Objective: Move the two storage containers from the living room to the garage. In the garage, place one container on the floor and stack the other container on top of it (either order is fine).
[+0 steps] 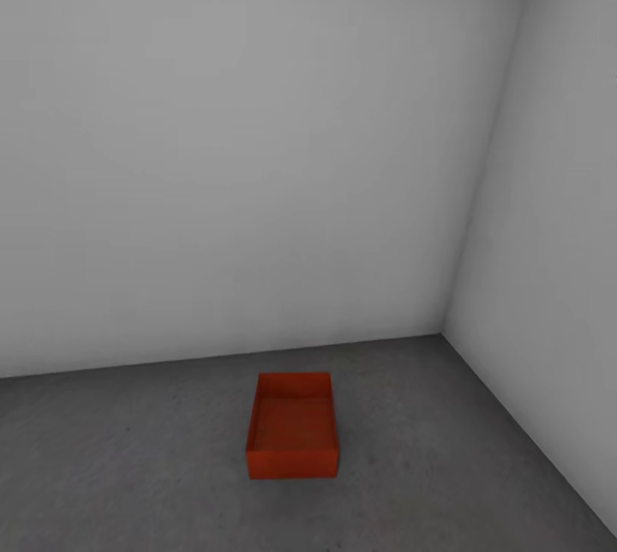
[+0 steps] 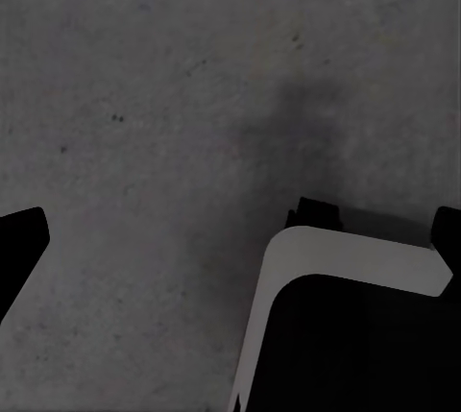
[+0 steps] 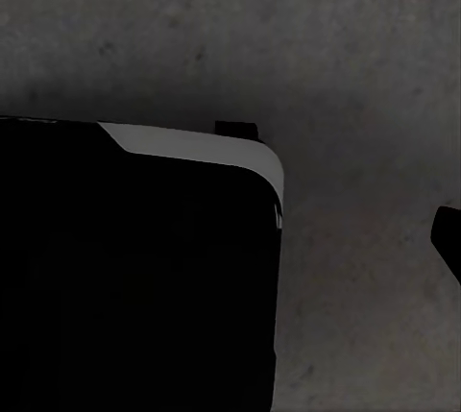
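the left gripper [image 2: 19,239] shows two dark fingertips at the frame's side edges over the floor [image 2: 173,95], beside the robot's own dark, pale-edged body; it stands wide open. the right gripper [image 3: 449,237] shows one dark tip above the concrete, its spread unreadable. further out, one storage container [image 1: 292,425] sits upright and open-topped on the garage floor near the corner of two pale grey walls [image 1: 257,149]. it looks rigid, light and smooth-sided, probably best pinched over a rim wall. nothing crowds it.
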Controlling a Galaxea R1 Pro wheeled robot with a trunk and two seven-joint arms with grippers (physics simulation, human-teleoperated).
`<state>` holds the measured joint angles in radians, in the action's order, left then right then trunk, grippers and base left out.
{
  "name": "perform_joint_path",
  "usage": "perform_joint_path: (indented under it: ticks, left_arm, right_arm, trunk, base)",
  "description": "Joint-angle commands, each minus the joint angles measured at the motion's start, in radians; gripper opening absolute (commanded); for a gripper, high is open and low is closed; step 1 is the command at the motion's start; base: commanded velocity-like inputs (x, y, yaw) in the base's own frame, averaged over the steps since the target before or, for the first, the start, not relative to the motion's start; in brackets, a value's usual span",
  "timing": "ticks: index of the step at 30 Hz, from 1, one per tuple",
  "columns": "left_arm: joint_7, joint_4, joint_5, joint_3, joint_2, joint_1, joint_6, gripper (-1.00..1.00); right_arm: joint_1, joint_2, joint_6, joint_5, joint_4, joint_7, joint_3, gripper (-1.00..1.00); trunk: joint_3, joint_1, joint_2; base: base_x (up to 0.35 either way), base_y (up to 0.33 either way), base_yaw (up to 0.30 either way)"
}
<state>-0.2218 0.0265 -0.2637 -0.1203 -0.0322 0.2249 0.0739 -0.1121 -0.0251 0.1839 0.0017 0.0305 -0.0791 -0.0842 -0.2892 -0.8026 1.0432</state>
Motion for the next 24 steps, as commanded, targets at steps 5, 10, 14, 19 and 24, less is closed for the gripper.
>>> perform_joint_path:
  ticks: [5, 10, 14, 19, 24]
  left_arm:
    - [-0.002, 0.000, -0.009, -0.009, 0.000, 0.001, 0.003, 1.00]
    - [-0.002, 0.000, -0.009, -0.009, 0.000, 0.001, 0.003, 1.00]
    - [-0.002, 0.000, -0.009, -0.009, 0.000, 0.001, 0.003, 1.00]
    - [-0.002, 0.000, -0.009, -0.009, 0.000, 0.001, 0.003, 1.00]
    - [-0.002, 0.000, -0.009, -0.009, 0.000, 0.001, 0.003, 1.00]
  right_arm:
    - [-0.001, 0.000, 0.005, 0.000, 0.003, -0.005, -0.008, 1.00]
    - [-0.001, 0.000, 0.005, -0.004, 0.003, -0.006, -0.008, 1.00]
    - [-0.001, 0.000, 0.005, -0.007, 0.003, -0.007, -0.008, 1.00]
    - [-0.001, 0.001, 0.005, -0.009, 0.003, -0.007, -0.008, 1.00]
    - [-0.001, 0.001, 0.005, -0.008, 0.003, -0.007, -0.007, 1.00]
  trunk:
    - [0.007, 0.000, 0.001]
    - [0.015, 0.000, 0.001]
    - [0.021, 0.000, 0.001]
    - [0.029, 0.000, 0.001]
    - [0.037, 0.000, 0.001]
  base:
    - [0.000, 0.000, 0.000]
    - [0.000, 0.000, 0.000]
    - [0.000, 0.000, 0.000]
    - [0.000, 0.000, 0.000]
    - [0.000, 0.000, 0.000]
